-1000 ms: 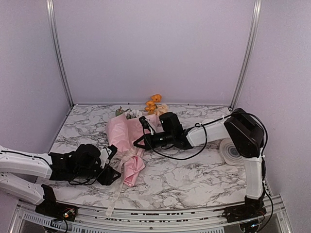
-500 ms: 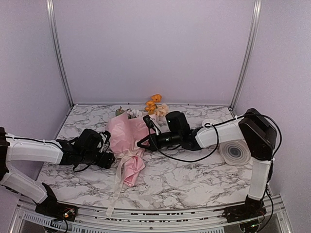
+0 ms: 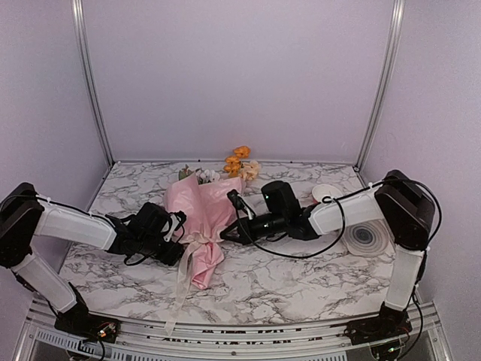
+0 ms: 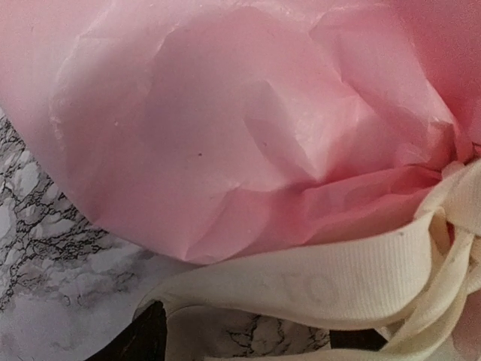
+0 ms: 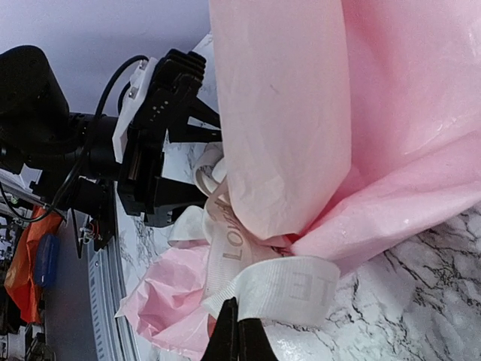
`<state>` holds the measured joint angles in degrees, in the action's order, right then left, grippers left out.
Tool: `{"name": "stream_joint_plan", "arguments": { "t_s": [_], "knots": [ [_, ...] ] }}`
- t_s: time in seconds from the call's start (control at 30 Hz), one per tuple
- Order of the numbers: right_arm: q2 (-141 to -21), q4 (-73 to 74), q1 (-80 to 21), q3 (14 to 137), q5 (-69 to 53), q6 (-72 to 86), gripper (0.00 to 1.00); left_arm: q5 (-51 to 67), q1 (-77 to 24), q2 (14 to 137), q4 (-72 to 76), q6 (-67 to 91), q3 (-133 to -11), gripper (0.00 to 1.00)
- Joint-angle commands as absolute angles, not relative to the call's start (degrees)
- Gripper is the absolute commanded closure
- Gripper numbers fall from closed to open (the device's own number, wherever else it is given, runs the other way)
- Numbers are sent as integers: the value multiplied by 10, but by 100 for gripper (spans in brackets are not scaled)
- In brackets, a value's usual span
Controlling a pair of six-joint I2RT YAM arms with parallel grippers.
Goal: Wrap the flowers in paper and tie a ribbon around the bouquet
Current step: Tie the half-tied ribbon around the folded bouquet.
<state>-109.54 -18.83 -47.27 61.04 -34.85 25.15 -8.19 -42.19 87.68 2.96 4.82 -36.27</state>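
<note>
Top external view: a marble-patterned table [image 3: 301, 278] fills the floor of the booth. The white left arm [image 3: 75, 226] and right arm [image 3: 349, 209] reach in low from either side. Between them the bouquet [image 3: 201, 218] lies flat near the middle, its heads toward the back wall and its narrow end toward the front edge. The paper [image 3: 197, 201] is a soft, crinkled pink sheet gathered into a cone. It is wide and puffed at the top, drawn in at the waist, and flares again into a crumpled tail below. The ribbon [image 3: 183, 277] is a flat cream band tied round that waist. One long end trails down to the table's front edge, and faint lettering shows on it in the right wrist view. The flowers [image 3: 239, 162] stick out past the paper at the back: orange blooms furthest out, and white ones with green leaves just to their left. A round white reel [image 3: 366, 237] sits well apart at the right, beside the right arm. The left gripper [image 3: 177, 235] lies low against the left side of the waist. Its jaws are spread apart with a loop of ribbon lying between the fingers, and nothing is clamped. The right gripper [image 3: 224, 238] is at the right side of the waist, closed tight. Its tips pinch a fold of the ribbon, held well above the marble.
</note>
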Motion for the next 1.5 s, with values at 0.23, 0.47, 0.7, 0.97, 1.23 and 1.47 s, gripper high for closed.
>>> {"name": "stream_joint_plan", "arguments": {
  "t_s": [0.23, 0.47, 0.7, 0.97, 1.23, 1.47],
  "knots": [
    [-1076, -209, -460, 548, -336, 265, 100, -40, -418, 853, 68, 34, -345, 100],
    [-1082, -198, -447, 521, -329, 259, 100, -41, -405, 883, 39, 100, -353, 100],
    [-1076, -169, -432, 494, -310, 242, 100, -27, -399, 912, 19, 139, -359, 100],
    [-1078, -149, -427, 485, -300, 231, 100, -11, -396, 911, 15, 197, -333, 100],
    [-1070, -117, -425, 466, -274, 216, 100, -3, -396, 909, 23, 197, -324, 100],
    [-1078, -129, -425, 457, -272, 223, 100, 3, -395, 909, 23, 192, -320, 100]
  ]
}}
